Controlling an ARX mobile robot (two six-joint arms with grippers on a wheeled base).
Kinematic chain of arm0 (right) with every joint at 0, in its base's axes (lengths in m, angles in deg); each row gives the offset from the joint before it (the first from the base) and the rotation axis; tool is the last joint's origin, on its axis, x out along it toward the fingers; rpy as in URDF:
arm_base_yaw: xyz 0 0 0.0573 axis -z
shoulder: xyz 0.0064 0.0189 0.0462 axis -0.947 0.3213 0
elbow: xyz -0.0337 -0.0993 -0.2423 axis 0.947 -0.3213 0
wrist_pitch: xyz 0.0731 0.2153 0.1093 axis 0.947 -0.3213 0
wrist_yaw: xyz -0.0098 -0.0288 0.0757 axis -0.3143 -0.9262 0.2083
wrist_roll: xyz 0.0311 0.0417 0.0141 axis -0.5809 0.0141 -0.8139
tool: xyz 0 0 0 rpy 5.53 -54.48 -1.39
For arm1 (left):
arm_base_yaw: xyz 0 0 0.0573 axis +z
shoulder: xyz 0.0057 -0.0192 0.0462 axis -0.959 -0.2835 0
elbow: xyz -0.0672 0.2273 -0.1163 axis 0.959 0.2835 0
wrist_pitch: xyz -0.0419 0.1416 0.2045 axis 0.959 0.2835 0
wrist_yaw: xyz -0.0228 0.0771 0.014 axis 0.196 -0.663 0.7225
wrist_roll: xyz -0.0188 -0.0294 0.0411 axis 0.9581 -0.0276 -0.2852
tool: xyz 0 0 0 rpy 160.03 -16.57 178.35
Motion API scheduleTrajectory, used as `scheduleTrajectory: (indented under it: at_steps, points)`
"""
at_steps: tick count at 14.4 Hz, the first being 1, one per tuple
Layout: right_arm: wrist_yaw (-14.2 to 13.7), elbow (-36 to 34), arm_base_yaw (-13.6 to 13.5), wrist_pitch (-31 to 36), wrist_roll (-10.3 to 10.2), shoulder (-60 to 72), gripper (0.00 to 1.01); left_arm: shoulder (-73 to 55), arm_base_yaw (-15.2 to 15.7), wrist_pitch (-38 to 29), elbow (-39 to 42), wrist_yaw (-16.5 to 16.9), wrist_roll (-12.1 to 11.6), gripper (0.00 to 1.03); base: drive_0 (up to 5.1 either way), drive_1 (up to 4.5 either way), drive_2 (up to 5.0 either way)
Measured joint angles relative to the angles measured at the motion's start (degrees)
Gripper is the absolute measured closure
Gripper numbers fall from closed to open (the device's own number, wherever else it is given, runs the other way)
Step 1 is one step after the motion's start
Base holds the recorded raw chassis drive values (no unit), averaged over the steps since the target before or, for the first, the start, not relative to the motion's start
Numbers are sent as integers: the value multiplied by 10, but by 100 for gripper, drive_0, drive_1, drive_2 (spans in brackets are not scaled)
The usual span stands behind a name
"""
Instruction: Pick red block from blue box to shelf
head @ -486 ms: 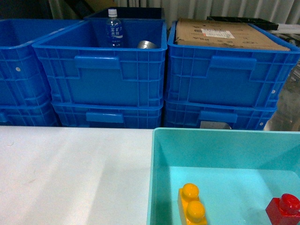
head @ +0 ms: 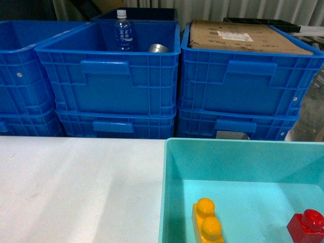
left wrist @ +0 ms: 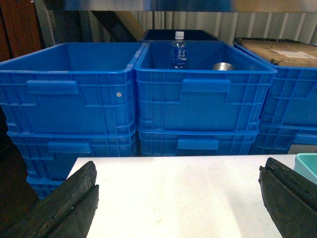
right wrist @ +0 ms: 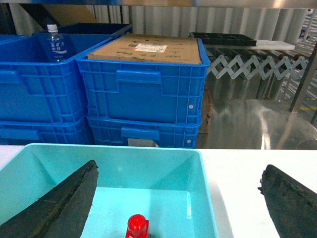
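Resting on the floor of the light turquoise plastic box (right wrist: 203, 173), the small red plastic block with a round stud (right wrist: 137, 227) sits low between the two dark fingers of the right hand (right wrist: 178, 208), nearer the left finger and touching neither; that hand is spread wide and grasps nothing. From the head view the red block (head: 307, 226) lies at the box's right side, well apart from a yellow two-stud plastic brick (head: 207, 220) in the same box. The left hand (left wrist: 178, 208) is likewise spread wide and holds nothing, hanging over the bare white tabletop (left wrist: 173, 193), with the box's corner just at its right. Stacked bright blue ribbed crates (head: 109, 76) stand behind the tabletop.
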Motion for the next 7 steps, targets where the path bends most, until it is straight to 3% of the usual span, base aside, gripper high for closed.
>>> scheduleTrajectory:
  at_steps: [7]
  points:
    - [0,0,0,0,0,0,3,0,0,0,0,0,0,5,0,0,0]
